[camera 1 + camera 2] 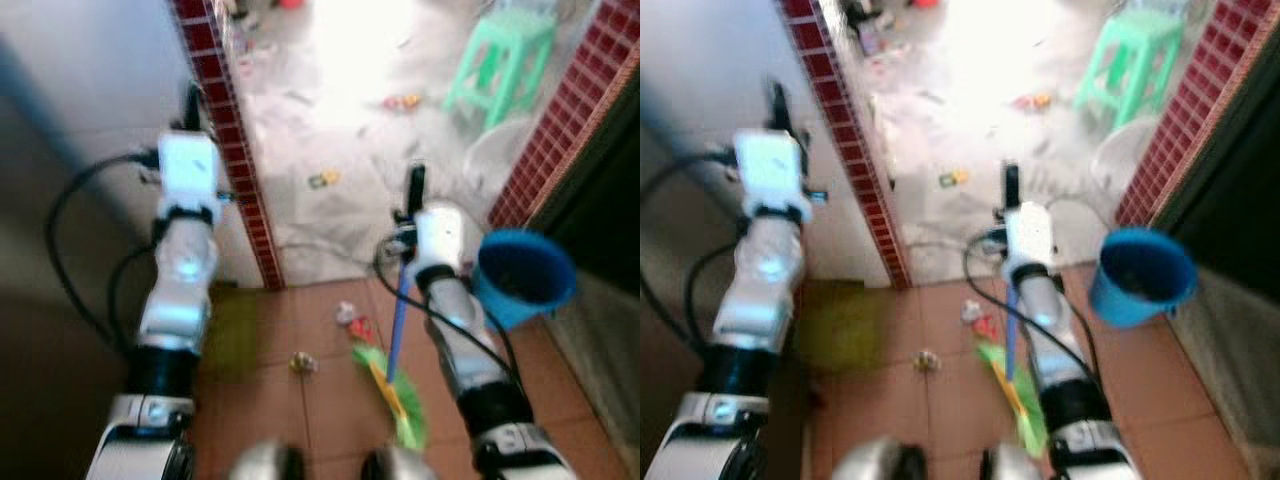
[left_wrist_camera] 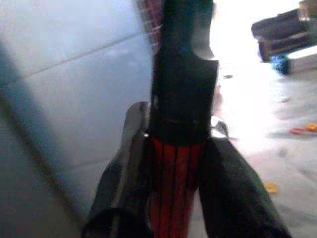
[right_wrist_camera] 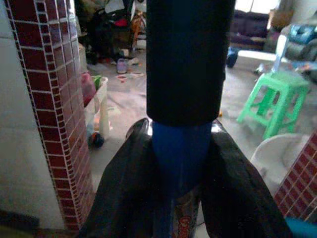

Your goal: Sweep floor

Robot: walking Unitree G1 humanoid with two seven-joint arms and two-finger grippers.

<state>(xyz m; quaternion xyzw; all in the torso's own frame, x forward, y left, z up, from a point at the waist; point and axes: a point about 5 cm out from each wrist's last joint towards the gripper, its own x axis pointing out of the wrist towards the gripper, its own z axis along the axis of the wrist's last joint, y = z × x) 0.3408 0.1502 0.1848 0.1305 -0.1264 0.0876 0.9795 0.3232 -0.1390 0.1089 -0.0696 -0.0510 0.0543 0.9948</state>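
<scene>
Broom (image 1: 398,372) handle sits clamped between my right gripper (image 3: 181,163) jaws (blue shaft, black cap beyond them). My left gripper (image 2: 173,163) jaws pinch a red-and-black handle (image 2: 173,198).

Terracotta tile floor (image 1: 300,420) meets pale concrete floor (image 1: 330,215) — scattered litter scraps (image 1: 303,363), a green stool (image 1: 500,60), a blue bucket (image 1: 520,275).
</scene>
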